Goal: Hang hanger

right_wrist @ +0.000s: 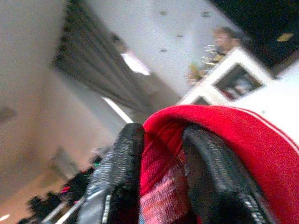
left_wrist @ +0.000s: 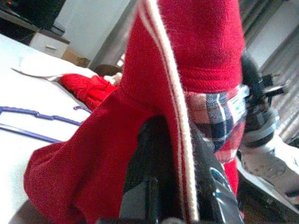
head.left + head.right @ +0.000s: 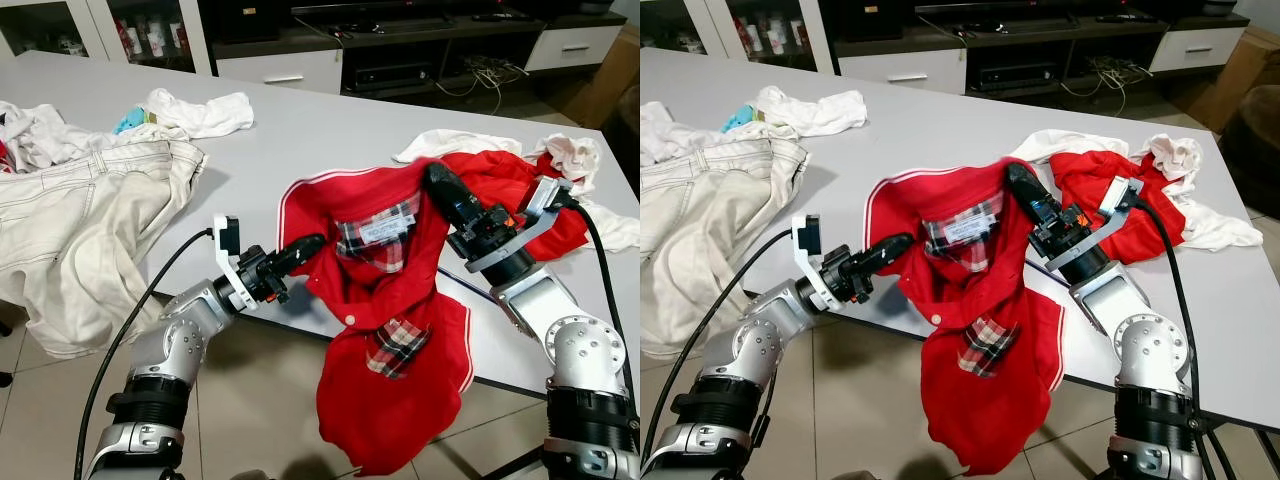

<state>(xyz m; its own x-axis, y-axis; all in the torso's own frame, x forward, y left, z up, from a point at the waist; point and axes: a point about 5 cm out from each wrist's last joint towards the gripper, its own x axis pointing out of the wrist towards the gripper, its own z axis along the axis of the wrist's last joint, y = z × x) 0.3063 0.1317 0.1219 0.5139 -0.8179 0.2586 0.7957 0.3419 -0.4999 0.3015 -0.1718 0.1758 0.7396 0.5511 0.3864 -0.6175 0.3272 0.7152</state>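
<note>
You have one grey bench (image 3: 330, 130) running across the scene, with one pale pair of jeans (image 3: 80, 220) on its left side and white cloths heaped at the far left and right. One red shirt (image 3: 390, 330) is held up at the near edge, collar above the bench and body hanging toward the floor. A second red garment (image 3: 500, 185) is bunched just behind your right arm.

Your left end effector (image 3: 305, 250) is closed on the shirt's left collar edge; the left wrist view shows the white-striped rim pinched between its fingers (image 2: 154, 168). Your right end effector (image 3: 440, 185) is closed on the right side of the collar, red cloth and plaid lining clamped between its fingers (image 1: 126, 154).

The one hanger (image 2: 37, 123), thin and blue, lies flat on the bench beyond the shirt in the left wrist view; from the head views it is mostly hidden, so I cannot tell how much of it sits under the cloth.

To do this step well, keep both grips firm and hold the collar spread, so the neck opening stays wide. Lift evenly; the hanging body will likely drag the shirt down if one side slips. Free a grip only once the shirt's weight rests on the bench, then go for the hanger.
</note>
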